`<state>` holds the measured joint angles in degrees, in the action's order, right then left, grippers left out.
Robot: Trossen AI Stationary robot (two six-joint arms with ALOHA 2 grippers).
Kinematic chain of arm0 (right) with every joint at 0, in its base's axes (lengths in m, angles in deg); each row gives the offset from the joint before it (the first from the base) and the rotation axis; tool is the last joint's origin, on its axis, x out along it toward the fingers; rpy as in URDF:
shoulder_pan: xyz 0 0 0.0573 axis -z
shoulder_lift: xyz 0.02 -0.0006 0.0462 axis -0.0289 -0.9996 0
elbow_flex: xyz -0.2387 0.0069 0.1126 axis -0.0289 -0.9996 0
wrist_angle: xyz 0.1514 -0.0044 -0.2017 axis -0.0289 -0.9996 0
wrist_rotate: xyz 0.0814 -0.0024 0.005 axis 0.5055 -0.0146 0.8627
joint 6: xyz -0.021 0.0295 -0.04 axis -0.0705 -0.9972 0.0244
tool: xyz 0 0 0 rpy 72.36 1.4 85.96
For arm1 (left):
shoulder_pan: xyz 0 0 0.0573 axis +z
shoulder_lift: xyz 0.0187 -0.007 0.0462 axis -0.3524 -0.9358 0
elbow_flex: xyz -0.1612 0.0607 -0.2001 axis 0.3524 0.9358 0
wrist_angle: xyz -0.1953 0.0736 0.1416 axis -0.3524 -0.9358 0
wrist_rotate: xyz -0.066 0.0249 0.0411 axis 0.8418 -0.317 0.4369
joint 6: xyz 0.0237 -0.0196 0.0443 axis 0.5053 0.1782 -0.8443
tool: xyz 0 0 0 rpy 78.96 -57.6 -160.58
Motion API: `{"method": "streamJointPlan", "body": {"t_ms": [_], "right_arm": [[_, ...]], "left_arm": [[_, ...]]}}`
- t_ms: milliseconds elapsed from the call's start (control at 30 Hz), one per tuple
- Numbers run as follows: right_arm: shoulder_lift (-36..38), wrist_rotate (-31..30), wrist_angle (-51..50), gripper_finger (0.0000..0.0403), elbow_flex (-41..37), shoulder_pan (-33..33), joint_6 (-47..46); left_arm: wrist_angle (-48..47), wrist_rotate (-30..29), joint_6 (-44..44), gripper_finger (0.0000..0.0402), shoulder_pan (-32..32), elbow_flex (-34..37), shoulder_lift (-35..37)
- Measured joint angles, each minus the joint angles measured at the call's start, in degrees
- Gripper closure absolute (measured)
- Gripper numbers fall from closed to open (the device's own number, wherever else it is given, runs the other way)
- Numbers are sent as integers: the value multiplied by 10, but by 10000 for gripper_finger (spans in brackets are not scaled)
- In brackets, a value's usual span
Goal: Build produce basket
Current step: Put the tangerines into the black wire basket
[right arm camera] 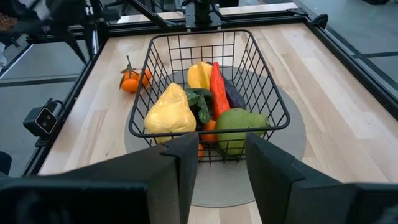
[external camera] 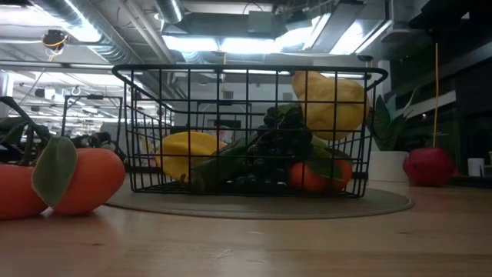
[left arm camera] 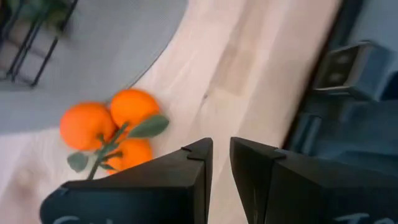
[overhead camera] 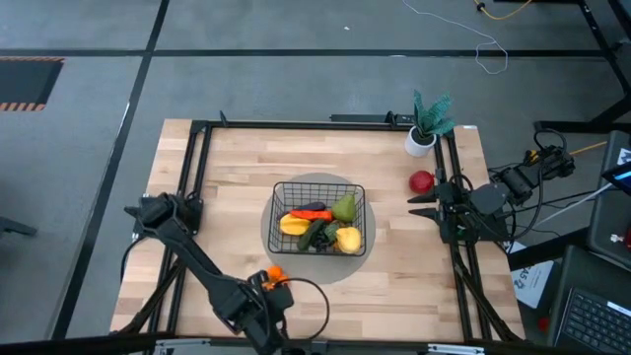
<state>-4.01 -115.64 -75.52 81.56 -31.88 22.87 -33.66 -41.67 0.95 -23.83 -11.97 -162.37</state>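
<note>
The black wire basket (overhead camera: 317, 219) stands on a grey round mat (overhead camera: 278, 193) at mid-table. It holds a green pear (right arm camera: 241, 124), an orange carrot (right arm camera: 217, 87), two yellow pieces (right arm camera: 169, 112) and dark grapes (external camera: 270, 146). A cluster of small oranges (overhead camera: 275, 276) with green leaves lies on the wood near the table's front edge. My left gripper (overhead camera: 266, 294) hangs just short of them, fingers (left arm camera: 221, 163) a narrow gap apart and empty. A red pomegranate (overhead camera: 421, 181) rests on the table at the right. My right gripper (overhead camera: 414, 205) waits open beside it.
A teal potted plant (overhead camera: 426, 123) in a white pot stands at the far right corner. Black frame rails (overhead camera: 202, 148) run along the table's left, right and far sides. Bare wood lies in front of the mat and to the basket's left.
</note>
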Motion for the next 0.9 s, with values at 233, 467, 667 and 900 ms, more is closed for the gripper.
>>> {"method": "streamJointPlan", "body": {"t_ms": [233, 467, 667, 900], "right_arm": [[0, 0, 0, 279, 0, 0, 1], [0, 0, 0, 279, 0, 0, 1], [0, 0, 0, 279, 0, 0, 1], [0, 0, 0, 279, 0, 0, 1]], "left_arm": [[-66, 42, 91, 358, 19, 0, -21], [7, 46, 98, 358, 53, 0, -21], [44, 88, 50, 358, 83, 0, -21], [25, 123, 48, 332, 89, 0, -21]]}}
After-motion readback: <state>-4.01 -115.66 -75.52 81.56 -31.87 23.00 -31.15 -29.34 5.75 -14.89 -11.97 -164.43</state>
